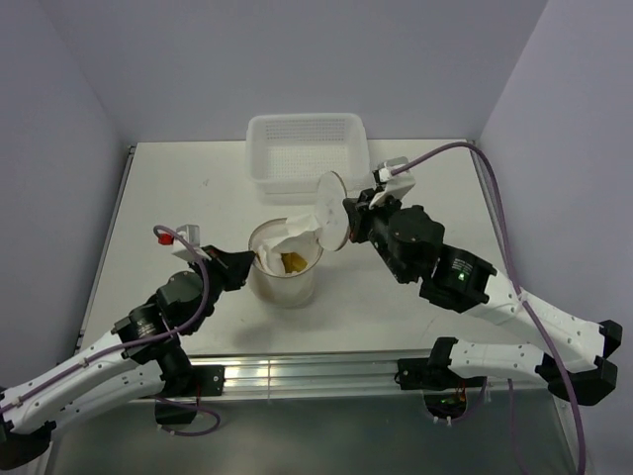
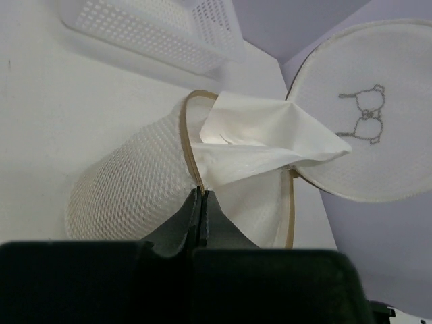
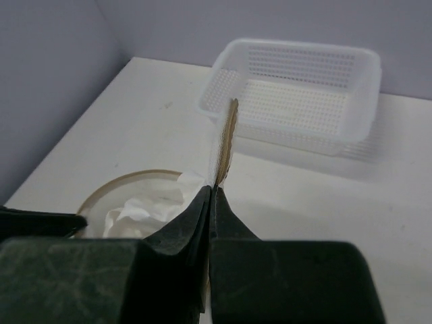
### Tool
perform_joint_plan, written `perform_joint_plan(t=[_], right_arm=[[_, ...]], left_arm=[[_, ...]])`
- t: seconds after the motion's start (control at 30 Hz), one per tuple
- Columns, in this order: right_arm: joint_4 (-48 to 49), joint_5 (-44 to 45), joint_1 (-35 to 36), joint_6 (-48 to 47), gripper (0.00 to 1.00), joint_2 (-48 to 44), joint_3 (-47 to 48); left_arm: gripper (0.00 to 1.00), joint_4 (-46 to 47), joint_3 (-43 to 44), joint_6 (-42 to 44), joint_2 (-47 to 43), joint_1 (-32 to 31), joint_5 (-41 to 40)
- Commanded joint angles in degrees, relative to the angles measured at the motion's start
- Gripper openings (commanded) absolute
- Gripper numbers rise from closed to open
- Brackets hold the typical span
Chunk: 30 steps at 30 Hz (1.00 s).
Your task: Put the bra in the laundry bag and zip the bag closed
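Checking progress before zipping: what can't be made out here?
Mustard-yellow fabric bra: top view, mostly buried under crumpled white cloth; wrist views show none.
Zipper of round white mesh laundry bag: too small everywhere.
Bag's flat disc lid: right wrist view, edge-on, face hidden.

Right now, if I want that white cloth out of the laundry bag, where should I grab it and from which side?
Probably the loose corner of the white cloth that pokes above the laundry bag rim, toward the lid. Come from above: it stands free there, while the left end effector pinches the rim and the right end effector holds the lid.
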Motion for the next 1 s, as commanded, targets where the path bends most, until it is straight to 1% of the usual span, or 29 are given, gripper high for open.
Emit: perform_joint_plan(t=[0.0, 0.03, 0.1, 0.13, 0.2, 0.23, 0.27, 0.33, 0.4, 0.47, 0.5, 0.53, 0.57, 0.6, 0.63, 0.7, 0.77, 0.9, 0.97], right_arm=[[5.64, -4.37, 0.37, 2.33, 0.00, 0.79, -5.10], [4.61, -3.24, 0.37, 3.29, 0.00, 2.02, -7.38], [3.89, -2.00, 0.37, 5.32, 0.00, 3.96, -8.37], [6.16, -2.78, 0.37, 5.15, 0.00, 3.62, -9.68], [7.58, -4.80, 0.37, 4.71, 0.00, 2.03, -10.04], [7.58, -4.98, 0.46, 4.62, 0.00, 1.77, -9.52], [7.50, -4.63, 0.37, 4.45, 0.00, 1.59, -9.17], [7.15, -4.45, 0.37, 4.01, 0.00, 1.68, -8.20], [7.67, -5.42, 0.46, 3.92, 0.00, 1.59, -8.20], [8.02, -5.95, 0.46, 3.83, 0.00, 1.85, -8.02], [7.94, -6.04, 0.46, 3.83, 0.00, 1.85, -7.94], [8.20, -6.30, 0.46, 3.65, 0.00, 2.03, -7.67], [8.46, -6.13, 0.46, 3.57, 0.00, 1.94, -7.58], [8.72, -5.95, 0.46, 3.39, 0.00, 1.94, -7.50], [8.90, -5.86, 0.46, 3.22, 0.00, 1.86, -7.15], [9.25, -5.86, 0.37, 3.04, 0.00, 1.50, -6.79], [9.52, -6.12, 0.46, 2.95, 0.00, 0.80, -6.79], [9.61, -6.83, 0.46, 2.86, 0.00, -0.34, -7.05], [9.61, -6.83, 0.46, 2.86, 0.00, -0.87, -7.06]], left_arm=[[0.00, -0.45, -3.60, -1.89, -0.94, -0.20, -2.47], [0.00, -1.76, -4.93, -3.55, -1.46, -0.20, -3.08], [0.00, -4.49, -6.69, -5.85, -3.40, -0.20, -3.00], [0.08, -5.55, -6.61, -6.03, -4.01, -0.20, -3.00], [0.24, -8.80, -4.43, -5.33, -5.68, -0.20, -3.26], [0.39, -10.11, -3.28, -4.98, -5.95, -0.20, -3.43], [0.45, -11.52, -2.23, -4.63, -6.30, -0.20, -3.61], [0.53, -14.42, 1.37, -3.23, -7.00, -0.20, -3.18], [0.53, -15.40, 4.97, -1.91, -6.75, -0.20, -1.60], [0.49, -14.79, 7.87, 1.95, -5.35, -0.20, 0.42], [0.46, -14.52, 11.46, 3.44, -2.55, -0.20, 2.95], [0.40, -14.61, 13.41, 5.81, -0.78, -0.20, 4.28], [0.36, -14.35, 14.99, 6.79, 1.24, -0.28, 5.78], [0.33, -13.65, 17.27, 7.84, 5.17, -0.46, 8.75], [0.30, -11.55, 18.08, 9.33, 7.12, -0.72, 10.09], [0.30, -9.08, 18.87, 10.05, 13.26, -2.73, 11.15], [0.31, -5.83, 19.05, 10.66, 18.19, -3.97, 10.02], [0.30, 0.14, 18.09, 11.46, 22.96, -4.59, 8.43], [0.24, 1.91, 17.73, 11.37, 25.06, -4.59, 7.73]])
